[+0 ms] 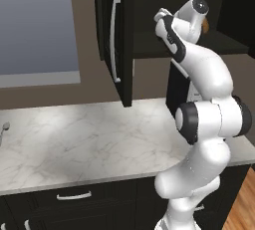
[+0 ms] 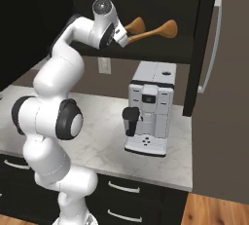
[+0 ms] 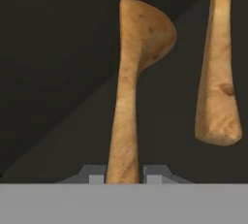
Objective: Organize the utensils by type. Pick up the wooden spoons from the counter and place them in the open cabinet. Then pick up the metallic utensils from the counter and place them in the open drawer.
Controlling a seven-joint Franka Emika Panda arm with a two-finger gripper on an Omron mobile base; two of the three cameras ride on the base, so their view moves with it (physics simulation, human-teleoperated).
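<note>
My gripper (image 3: pixel 125 174) is shut on the handle of a wooden spoon (image 3: pixel 130 87), whose round bowl points away into the open cabinet (image 2: pixel 146 53). In the right base view the gripper (image 2: pixel 125 38) holds this spoon (image 2: pixel 163 30) level above the cabinet shelf. A second wooden spoon (image 3: pixel 218 87) lies beside it inside the cabinet, apart from the held one; it also shows just behind the hand (image 2: pixel 135 24). In the left base view an orange bit of spoon (image 1: pixel 205 24) peeks past the wrist. The metallic utensils and the open drawer are out of view.
The cabinet's black door (image 1: pixel 117 40) stands open to the left of the arm. A silver coffee machine (image 2: pixel 148 109) sits on the marble counter (image 1: pixel 89 139) under the cabinet. A small silver object (image 1: pixel 5 127) at the counter's far left is too cut off to name.
</note>
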